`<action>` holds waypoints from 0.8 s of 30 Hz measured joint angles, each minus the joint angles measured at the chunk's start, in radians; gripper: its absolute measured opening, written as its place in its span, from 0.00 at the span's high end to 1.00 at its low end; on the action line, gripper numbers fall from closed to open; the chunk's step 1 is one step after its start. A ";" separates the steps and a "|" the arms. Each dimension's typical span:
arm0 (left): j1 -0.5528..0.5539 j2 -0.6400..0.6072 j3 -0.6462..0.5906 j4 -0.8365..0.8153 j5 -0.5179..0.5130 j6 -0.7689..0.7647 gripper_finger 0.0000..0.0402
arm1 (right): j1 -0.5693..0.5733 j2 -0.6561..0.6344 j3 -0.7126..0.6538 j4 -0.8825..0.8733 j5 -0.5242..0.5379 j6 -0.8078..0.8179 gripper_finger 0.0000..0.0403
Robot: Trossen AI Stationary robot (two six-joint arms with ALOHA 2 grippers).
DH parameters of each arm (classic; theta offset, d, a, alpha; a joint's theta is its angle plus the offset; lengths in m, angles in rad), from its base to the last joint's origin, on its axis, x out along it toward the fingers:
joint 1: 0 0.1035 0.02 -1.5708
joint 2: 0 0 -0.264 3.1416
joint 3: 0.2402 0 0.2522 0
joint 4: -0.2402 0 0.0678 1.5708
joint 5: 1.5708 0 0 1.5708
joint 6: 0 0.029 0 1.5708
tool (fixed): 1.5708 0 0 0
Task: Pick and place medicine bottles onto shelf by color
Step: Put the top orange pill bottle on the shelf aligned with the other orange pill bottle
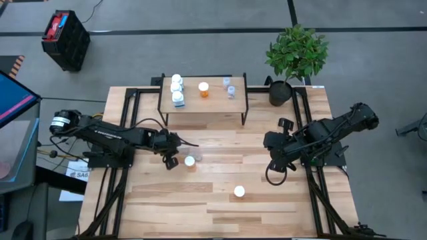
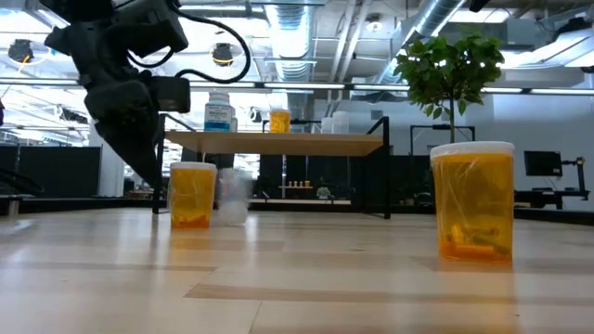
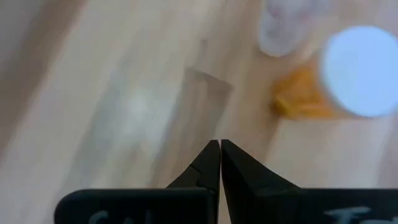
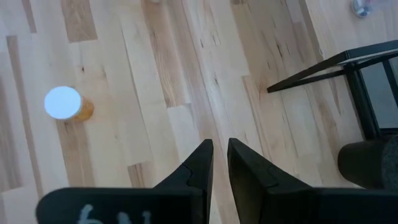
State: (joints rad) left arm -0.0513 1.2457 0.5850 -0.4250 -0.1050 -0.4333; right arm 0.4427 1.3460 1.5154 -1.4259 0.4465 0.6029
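Note:
Two orange medicine bottles with white caps stand on their bases on the table: one left of centre (image 1: pixel 190 161) (image 3: pixel 357 78) and one nearer the front (image 1: pixel 239 191) (image 4: pixel 64 103). A clear bottle (image 2: pixel 232 197) stands beside the first. The shelf (image 1: pixel 203 105) at the back carries white bottles (image 1: pixel 177 90) at its left, an orange one (image 1: pixel 203 89) in the middle and clear ones (image 1: pixel 229 87) at its right. My left gripper (image 3: pixel 219 147) is shut and empty, low over the boards just left of the first orange bottle. My right gripper (image 4: pixel 221 148) hangs high at the right, slightly open and empty.
A potted plant (image 1: pixel 293 57) stands at the table's back right corner. The shelf's black legs (image 4: pixel 323 68) reach down to the boards. Bare wooden boards (image 1: pixel 220 213) stretch across the front of the table.

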 joint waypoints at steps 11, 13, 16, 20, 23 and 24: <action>-0.038 0.117 0.015 0.099 0.162 -0.006 1.00 | 0.000 0.000 0.000 0.026 0.000 0.001 0.83; -0.040 0.163 0.014 0.114 0.188 -0.016 1.00 | 0.000 0.000 0.000 0.025 0.000 0.001 0.83; -0.040 0.213 0.028 0.144 0.263 -0.016 1.00 | 0.000 0.000 0.000 0.025 -0.002 0.001 0.83; -0.040 0.229 0.071 0.108 0.279 0.002 1.00 | 0.000 0.000 0.000 0.025 -0.003 0.000 0.83; -0.037 0.220 0.119 -0.004 0.281 0.045 0.98 | 0.000 0.000 0.001 0.025 -0.003 0.000 0.83; -0.037 0.218 0.139 -0.055 0.280 0.061 0.97 | 0.000 0.000 0.001 0.025 -0.003 0.000 0.83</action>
State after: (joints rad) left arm -0.0879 1.4635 0.7237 -0.4805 0.1749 -0.3727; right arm 0.4427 1.3460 1.5162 -1.4009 0.4438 0.6033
